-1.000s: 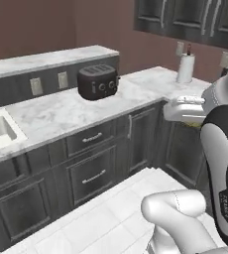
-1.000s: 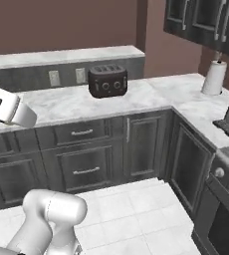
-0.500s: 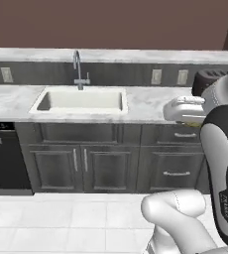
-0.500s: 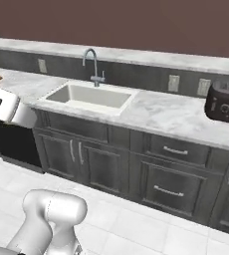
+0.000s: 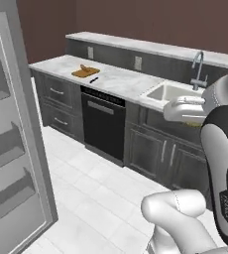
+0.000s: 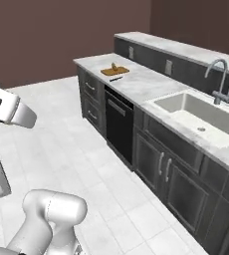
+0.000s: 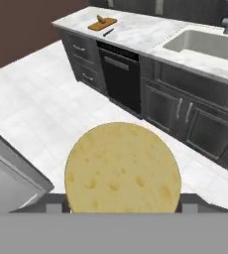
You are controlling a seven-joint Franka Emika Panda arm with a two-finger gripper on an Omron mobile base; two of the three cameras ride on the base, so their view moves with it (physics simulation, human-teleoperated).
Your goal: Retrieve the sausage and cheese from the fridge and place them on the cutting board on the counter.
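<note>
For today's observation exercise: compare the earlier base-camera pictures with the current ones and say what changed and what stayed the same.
The base turned left: toaster, then sink, slid across; now the cutting board and open fridge door appear. No object visibly moved. The arm's pose looks unchanged, and the cheese sits at the gripper.

The base has swung round; the cutting board (image 5: 85,72) and fridge (image 5: 14,149) now show.

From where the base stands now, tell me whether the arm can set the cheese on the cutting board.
Probably not yet. The cheese sits in the end effector, but the cutting board lies at the far end of the counter, across open floor past the dishwasher. Nothing blocks the way; the base should drive closer first.
</note>
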